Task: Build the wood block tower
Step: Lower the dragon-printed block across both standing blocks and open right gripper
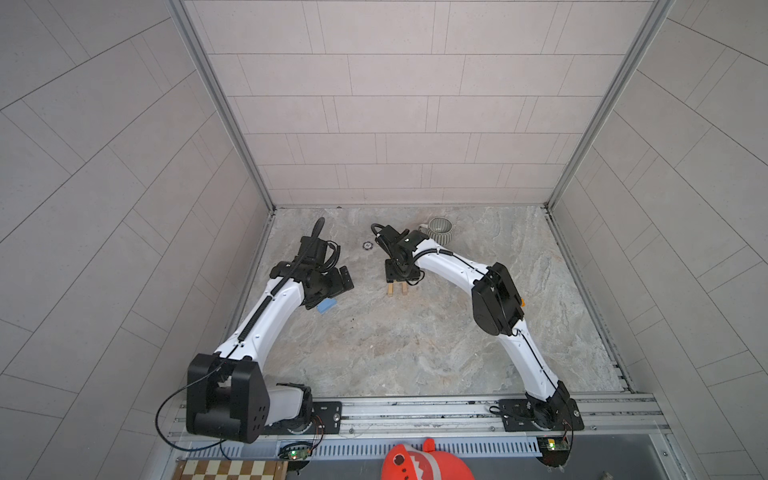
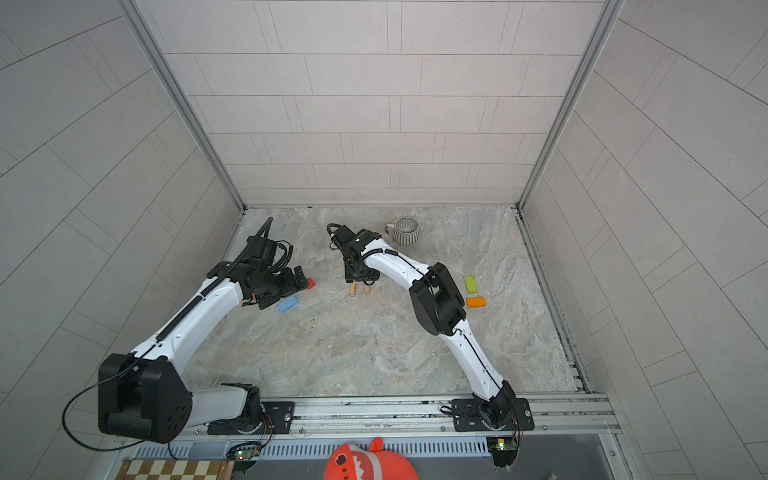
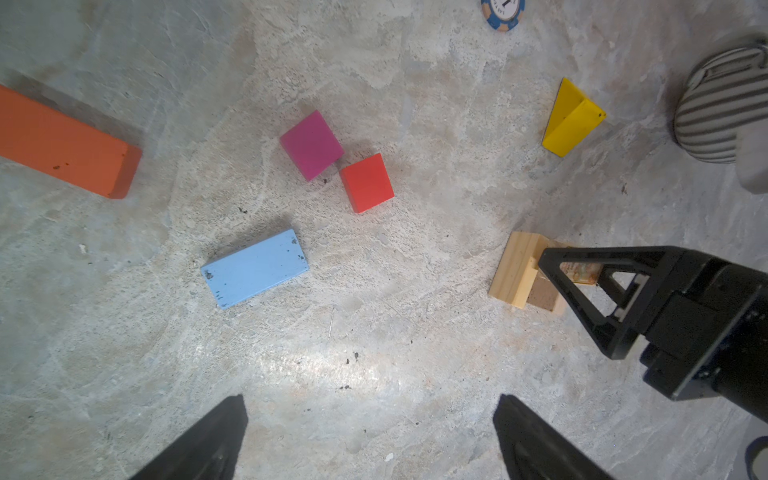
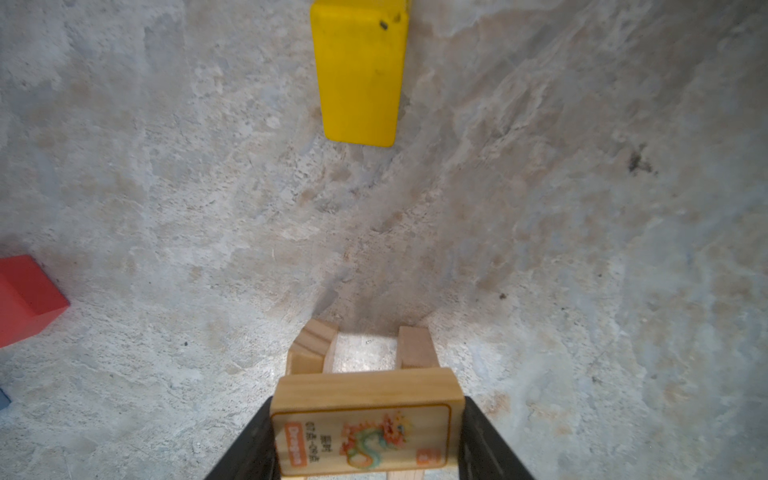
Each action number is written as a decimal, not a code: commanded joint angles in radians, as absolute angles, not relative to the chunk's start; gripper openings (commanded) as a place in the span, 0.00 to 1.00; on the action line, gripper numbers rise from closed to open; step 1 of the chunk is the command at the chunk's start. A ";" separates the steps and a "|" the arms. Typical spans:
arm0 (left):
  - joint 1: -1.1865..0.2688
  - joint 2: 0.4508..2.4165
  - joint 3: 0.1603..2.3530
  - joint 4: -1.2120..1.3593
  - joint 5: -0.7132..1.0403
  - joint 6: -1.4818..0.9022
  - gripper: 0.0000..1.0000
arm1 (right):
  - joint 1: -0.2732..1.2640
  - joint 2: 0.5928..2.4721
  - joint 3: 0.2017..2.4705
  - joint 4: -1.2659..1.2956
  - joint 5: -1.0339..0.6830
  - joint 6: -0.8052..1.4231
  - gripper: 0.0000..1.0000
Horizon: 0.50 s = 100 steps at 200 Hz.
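right wrist view: right pincer (image 4: pixel 368 444) clenched on a tan wooden brick with a dragon print (image 4: pixel 365 390).
the held brick lies crosswise over two plain tan wooden bricks (image 4: pixel 415 347) standing on edge on the grey marbled worktop (image 4: pixel 582 249); whether it touches them i cannot tell. a yellow wooden brick (image 4: pixel 359 75) lies beyond. in the left wrist view the left pincer (image 3: pixel 370 403) is spread wide and empty above the worktop, near a light blue wooden brick (image 3: pixel 254 269), a magenta brick (image 3: pixel 311 144) and a red brick (image 3: pixel 366 182).
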<state>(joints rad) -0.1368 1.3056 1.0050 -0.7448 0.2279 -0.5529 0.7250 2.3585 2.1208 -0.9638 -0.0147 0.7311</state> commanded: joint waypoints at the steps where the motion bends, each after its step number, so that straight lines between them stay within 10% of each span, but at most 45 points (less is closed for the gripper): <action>1: -0.130 1.287 0.994 -0.742 0.229 -0.557 1.00 | 0.736 2.370 2.150 -0.993 -0.002 0.747 0.53; 100: -0.127 1.286 0.990 -0.739 0.231 -0.557 1.00 | 0.742 2.374 2.154 -0.996 0.002 0.748 0.63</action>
<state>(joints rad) -0.1352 1.3056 1.0035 -0.7444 0.2291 -0.5529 0.7330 2.3619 2.1345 -0.9707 -0.0151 0.7322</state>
